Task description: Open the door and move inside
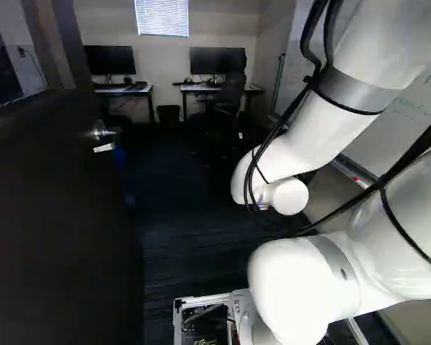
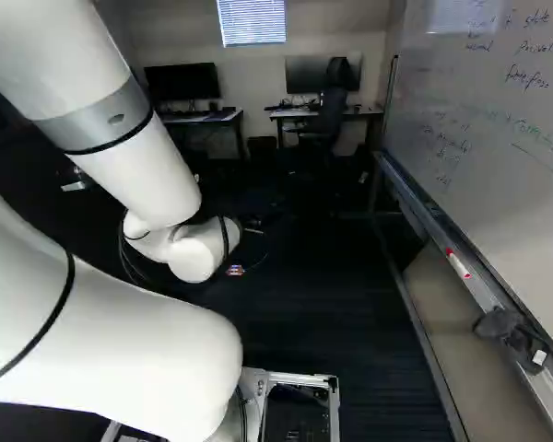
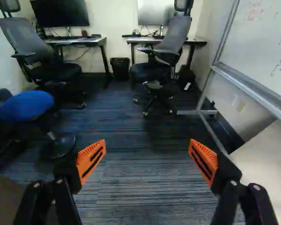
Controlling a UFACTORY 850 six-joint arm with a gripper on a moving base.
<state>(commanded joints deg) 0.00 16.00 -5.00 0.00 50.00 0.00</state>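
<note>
Two orange pads (image 3: 91, 159) of the tool (image 3: 147, 145) stand wide apart, holding nothing, while the door (image 1: 54, 230), its handle (image 1: 104, 131) upper left in the left base view, stands open to the tool's left, so the way inside likely runs ahead over carpet (image 3: 145, 187).

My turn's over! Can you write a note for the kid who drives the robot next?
Gripper: open, holding nothing, pointing into the room.
Door: standing open at the left of the left base view; the gripper isn't on its handle.
Done: the door is open.
Left to do: probably roll the base inside. I can't tell how far in it already is.
Watch out: whiteboard on the right side, blue stool and office chair ahead.
</note>
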